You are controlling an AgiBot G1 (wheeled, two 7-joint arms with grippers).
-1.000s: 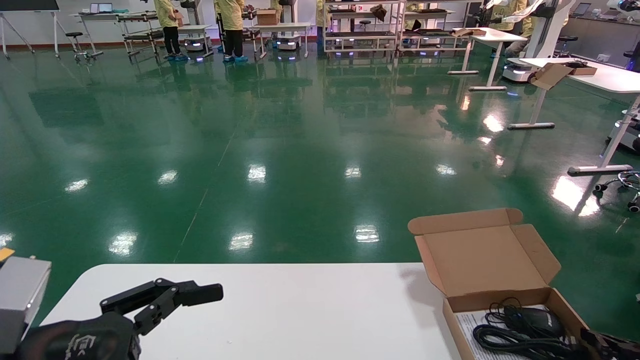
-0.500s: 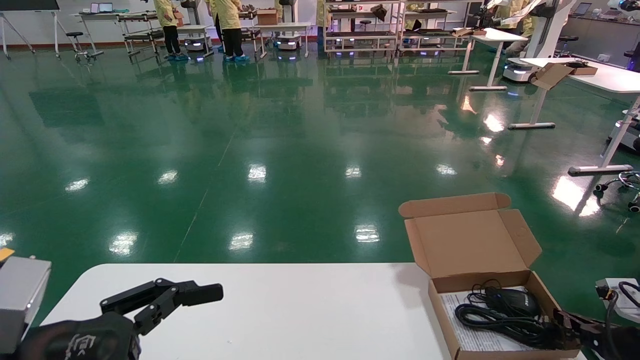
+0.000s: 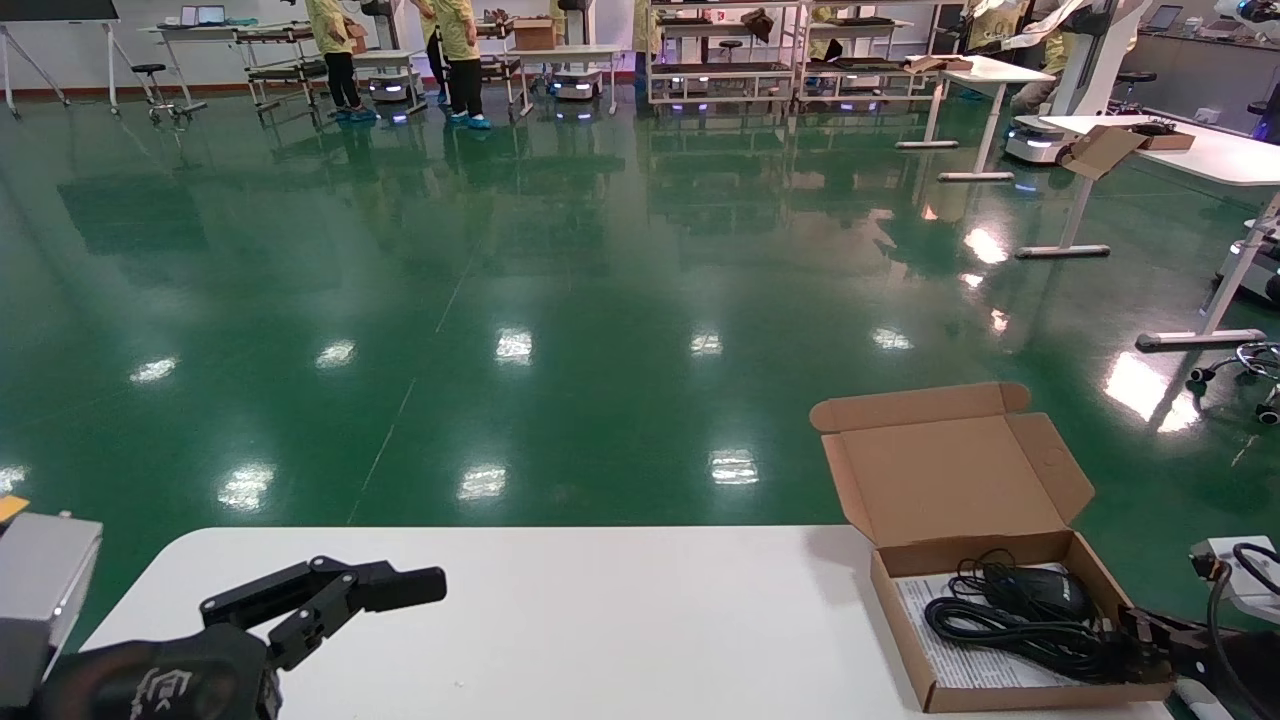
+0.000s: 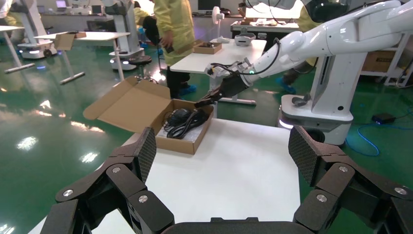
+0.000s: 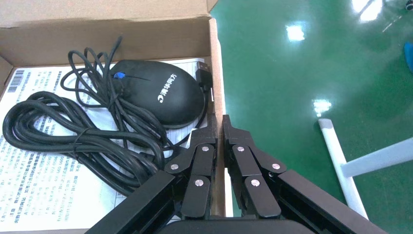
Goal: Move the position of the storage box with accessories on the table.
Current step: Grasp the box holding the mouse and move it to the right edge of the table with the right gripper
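The brown cardboard storage box (image 3: 950,480) stands open near the right end of the white table (image 3: 600,620), lid tilted back. Inside lie a black mouse (image 3: 1050,592), its coiled cable (image 3: 1010,630) and a white printed sheet (image 3: 960,655). My right gripper (image 3: 1135,625) is shut on the box's right side wall. In the right wrist view the gripper (image 5: 219,122) pinches that wall (image 5: 216,73) next to the mouse (image 5: 158,92), cable (image 5: 63,136) and sheet (image 5: 29,165). My left gripper (image 3: 370,590) is open and empty, parked over the table's near left; the left wrist view shows it (image 4: 224,151) wide open.
The box sits close to the table's right edge, with green floor beyond. White tabletop stretches between the box and the left gripper. Distant desks at the far right carry another cardboard box (image 3: 1100,150). A wheeled stool base (image 3: 1250,365) stands on the floor to the right.
The box has slid away from me and a little to the left across the table, held by my right gripper, which has come into view. The left arm has not moved.
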